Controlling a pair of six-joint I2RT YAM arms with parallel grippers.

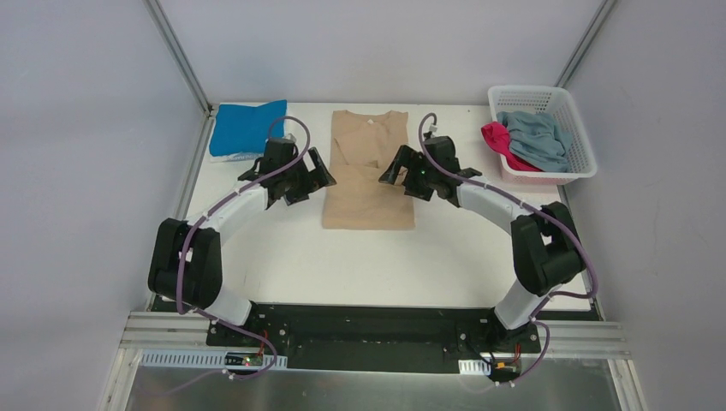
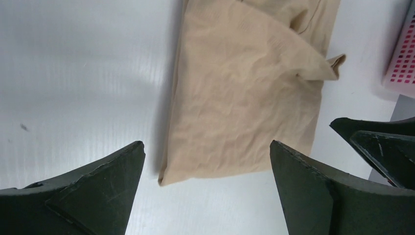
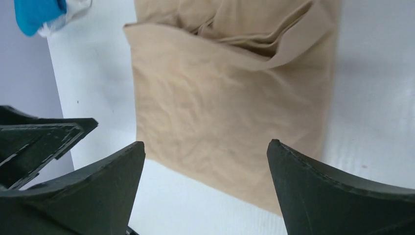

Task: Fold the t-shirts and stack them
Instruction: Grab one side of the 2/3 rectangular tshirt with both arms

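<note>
The tan t-shirt [image 1: 368, 171] is lying flat on the white desk [image 1: 282, 257], toward 12 o'clock from the desk's middle. Its neckline is pointing to 12 o'clock and its hem is lying folded up to the shirt's middle. Its sleeves and sides are lying folded in over the body, making a long narrow rectangle. In the wrist views the folded-in layers are bunching in loose creases over the upper half, and one corner of cloth is poking out past the shirt's edge.

The left hand [image 1: 318, 175] is hovering at the shirt's 9 o'clock edge and the right hand [image 1: 395, 169] at its 3 o'clock edge, the two facing each other across the cloth. Both hands are standing with their fingers spread wide and are gripping nothing. Each wrist camera is showing tan cloth and bare desk between the fingers. No fingertip is touching the cloth.

The blue t-shirt [image 1: 246, 128] is lying folded at the desk's 10 o'clock corner, apart from the tan one. The white lattice basket [image 1: 526, 96] is sitting at the 2 o'clock corner. The grey-blue t-shirt [image 1: 538, 139] is lying crumpled inside it, and the magenta t-shirt [image 1: 498, 137] is bunching up against it at the basket's 9 o'clock side.
</note>
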